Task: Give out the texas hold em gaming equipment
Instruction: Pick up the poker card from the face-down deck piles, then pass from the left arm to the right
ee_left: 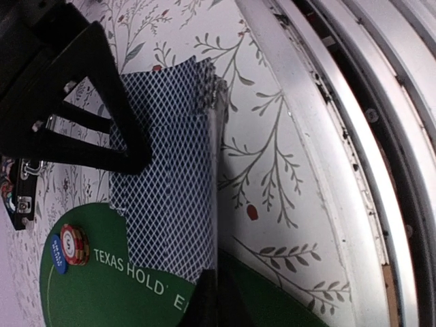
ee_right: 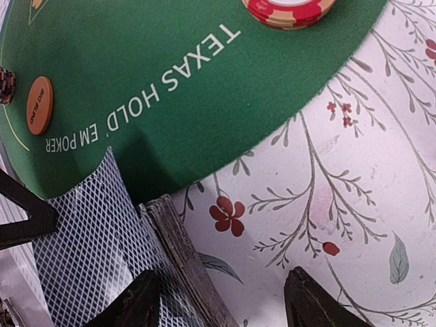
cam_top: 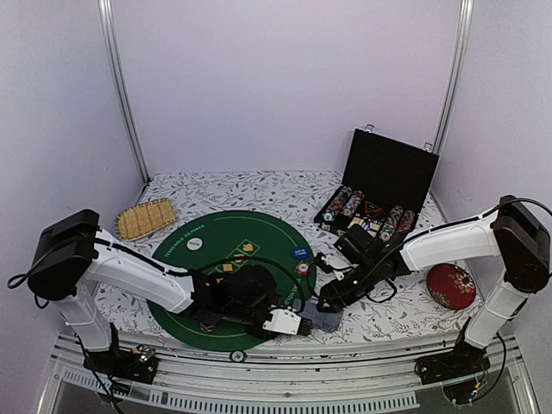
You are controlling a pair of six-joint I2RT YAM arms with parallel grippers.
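At the near edge of the round green felt mat point(cam_top: 267, 228), your left gripper point(ee_left: 174, 225) is almost shut beside the blue-backed deck of playing cards point(ee_left: 174, 102). Your right gripper point(ee_right: 218, 303) hovers part open over it. A few red-and-cream poker chips point(ee_right: 289, 10) are out; dealing looks undone.

Bamboo mat point(cam_top: 146, 218) back-L, red cushion point(cam_top: 451, 285) R, both on floral cloth point(cam_top: 259, 190).

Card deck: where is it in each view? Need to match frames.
Top external: deck at bottom centre, by the green mat's near-right edge.
Left wrist: centre, its lower end over the mat.
Right wrist: bottom left, below the mat.
Shared landmark: the mat's white lettering.
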